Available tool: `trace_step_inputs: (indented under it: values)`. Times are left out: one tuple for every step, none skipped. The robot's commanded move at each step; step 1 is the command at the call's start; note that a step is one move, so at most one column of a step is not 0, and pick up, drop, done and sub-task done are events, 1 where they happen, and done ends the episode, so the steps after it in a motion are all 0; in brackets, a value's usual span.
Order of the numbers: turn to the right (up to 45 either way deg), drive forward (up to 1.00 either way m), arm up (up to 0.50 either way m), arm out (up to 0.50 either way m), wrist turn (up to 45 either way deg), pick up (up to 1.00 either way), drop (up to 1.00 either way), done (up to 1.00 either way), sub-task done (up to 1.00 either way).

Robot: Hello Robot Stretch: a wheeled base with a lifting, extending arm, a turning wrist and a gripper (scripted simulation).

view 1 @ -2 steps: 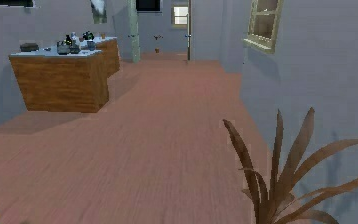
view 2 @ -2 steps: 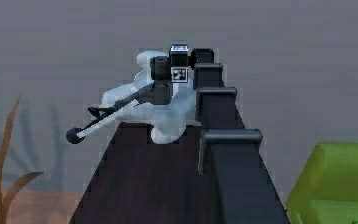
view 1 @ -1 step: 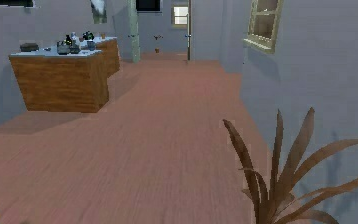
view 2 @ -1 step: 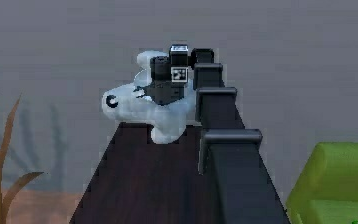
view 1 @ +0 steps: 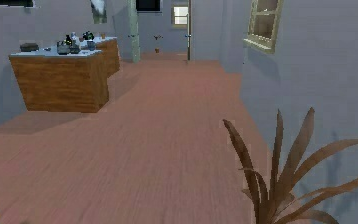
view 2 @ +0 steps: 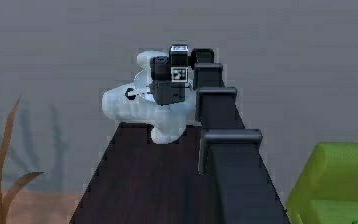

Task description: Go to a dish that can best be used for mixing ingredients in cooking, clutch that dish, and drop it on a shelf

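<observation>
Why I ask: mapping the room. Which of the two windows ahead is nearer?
The cream-framed window on the forward view's right wall, large and seen at a slant. The other window, small and bright, sits far back at the passage's end.

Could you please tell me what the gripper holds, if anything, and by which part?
Cannot tell: a pale thing shows at the gripper, against a dark surface.

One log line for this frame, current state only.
arm: out over dark surface | gripper: at pale rounded thing, cannot tell if held | ahead: wood counter, plant
</observation>
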Motion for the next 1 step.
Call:
trace_step_inputs:
  values:
    - [0.0,0.0,0.0,0.0,0.0,1.0,0.0,0.0,0.0]
